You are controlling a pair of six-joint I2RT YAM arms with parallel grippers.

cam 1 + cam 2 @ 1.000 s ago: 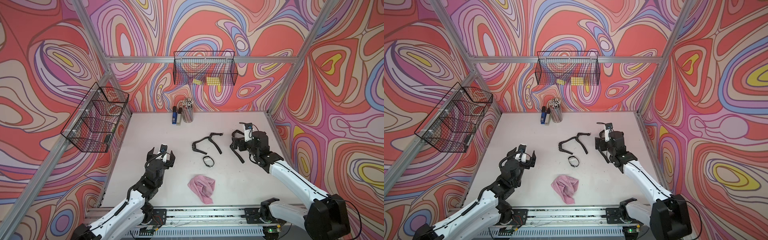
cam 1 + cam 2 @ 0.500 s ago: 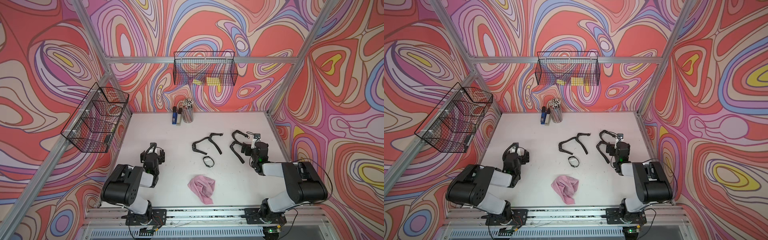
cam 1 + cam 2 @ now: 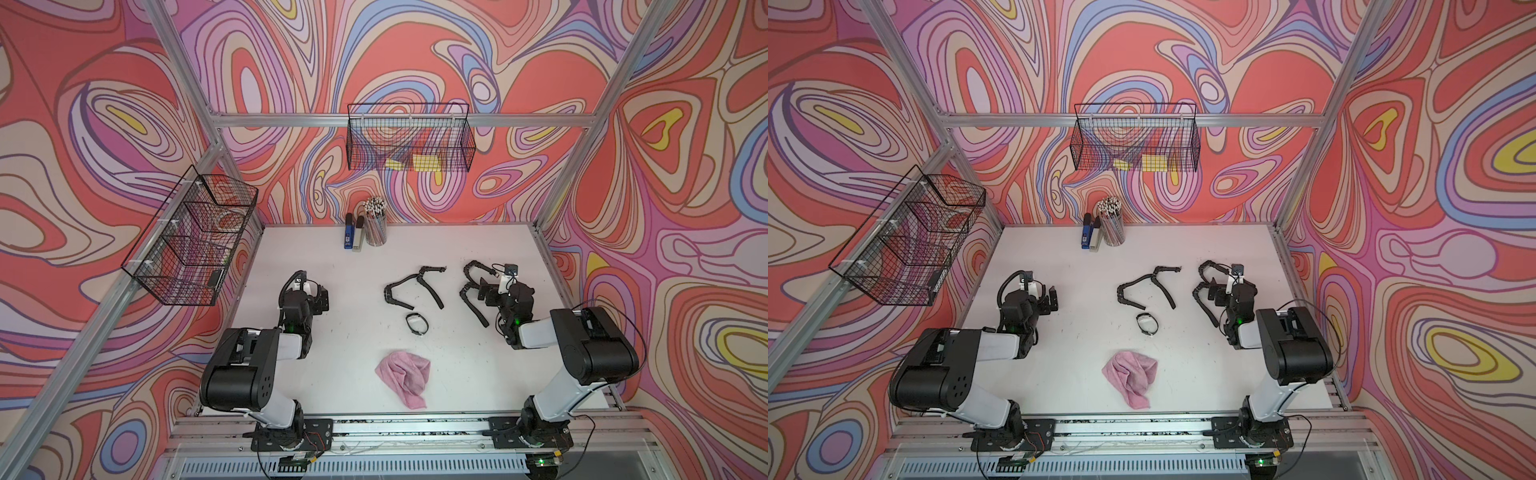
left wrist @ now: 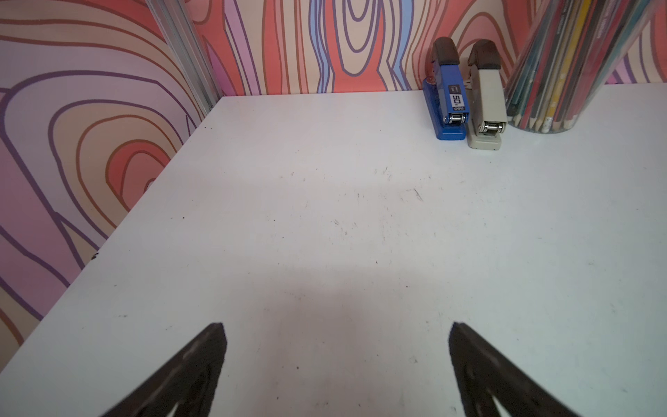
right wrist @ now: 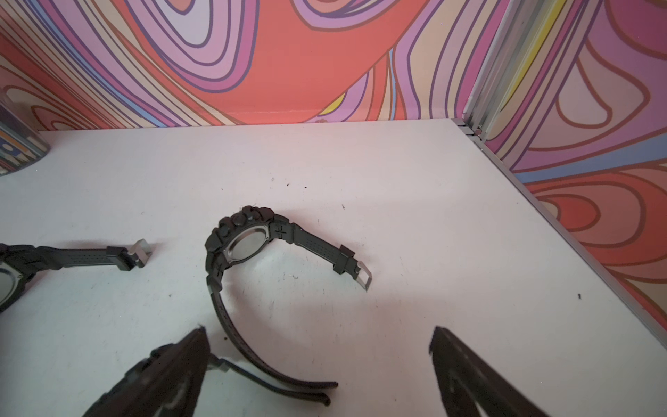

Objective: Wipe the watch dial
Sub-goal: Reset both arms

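Observation:
Several black watches lie on the white table (image 3: 332, 353). Two open-strapped ones (image 3: 398, 291) sit mid-table, a small buckled one (image 3: 417, 323) lies in front of them, and two more (image 3: 471, 272) lie at the right. A crumpled pink cloth (image 3: 403, 372) (image 3: 1131, 374) rests near the front. My right gripper (image 3: 492, 293) (image 5: 318, 330) is open and low, just in front of the right-hand watch (image 5: 242, 238), which lies on its side; its strap end reaches between the fingers. My left gripper (image 3: 312, 291) (image 4: 336, 326) is open over bare table at the left.
A clear pencil cup (image 3: 375, 224) and two staplers (image 3: 351, 237) stand at the back wall. Wire baskets hang on the back wall (image 3: 409, 139) and the left wall (image 3: 195, 241). Aluminium frame rails edge the table on the right (image 5: 577, 231).
Both arms have drawn back from a stretched pose to a folded one, bringing the grippers lower. Both grippers stay open. The watches and the cloth have not moved.

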